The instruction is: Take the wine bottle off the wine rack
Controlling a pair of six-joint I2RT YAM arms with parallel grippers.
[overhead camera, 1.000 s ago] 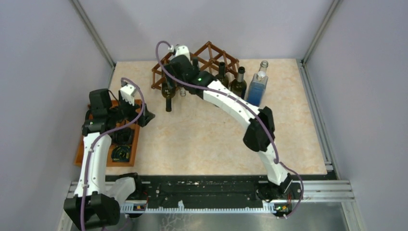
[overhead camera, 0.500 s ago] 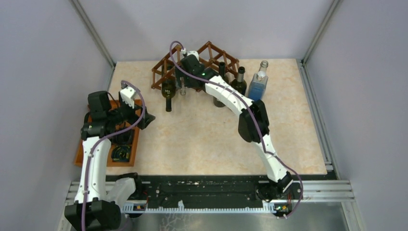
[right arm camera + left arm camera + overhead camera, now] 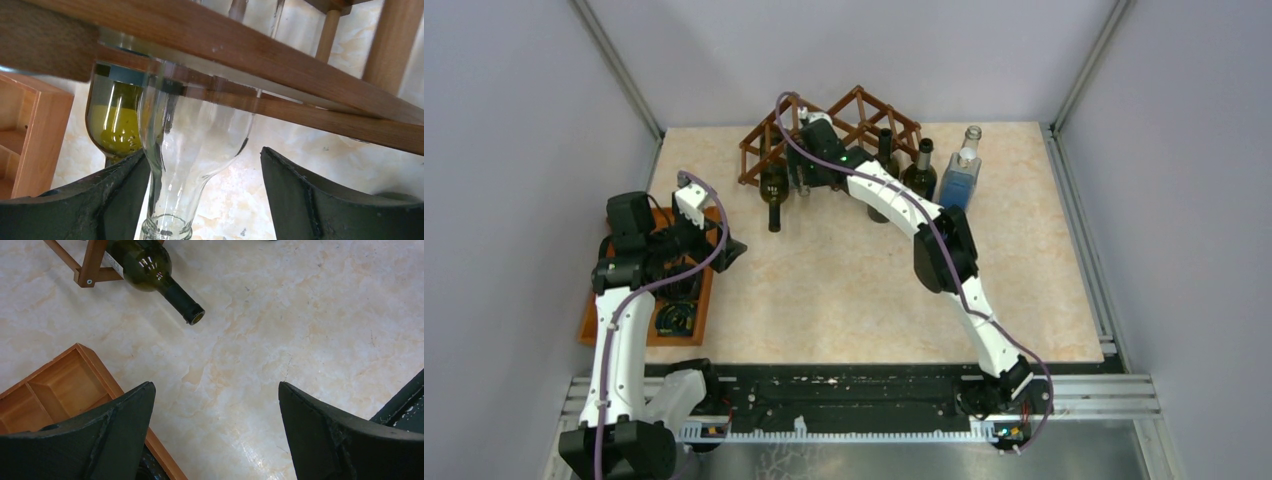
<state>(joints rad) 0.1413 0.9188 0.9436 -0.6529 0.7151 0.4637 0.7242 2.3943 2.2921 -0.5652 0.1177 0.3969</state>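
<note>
The brown lattice wine rack (image 3: 860,112) stands at the back of the table. A dark green wine bottle (image 3: 773,191) and a clear glass bottle (image 3: 803,188) lie in its left cells, necks pointing toward the front. My right gripper (image 3: 809,172) reaches down at the front of the rack. In the right wrist view it (image 3: 202,151) is open with the clear bottle's (image 3: 192,145) neck between the fingers, the left finger close to the glass and the right one apart. The green bottle (image 3: 112,125) lies just left of it. My left gripper (image 3: 215,385) is open and empty above the table.
A flat orange-brown compartment tray (image 3: 593,310) lies at the left under my left arm, and its corner shows in the left wrist view (image 3: 65,385). Two dark bottles (image 3: 918,170) stand in front of the rack's right part, and a blue bottle (image 3: 959,182) stands right of it. Grey walls enclose the table.
My right arm has swung its wrist rightward and lower at the front of the rack, bringing the open fingers around the clear bottle. The left arm has barely moved.
</note>
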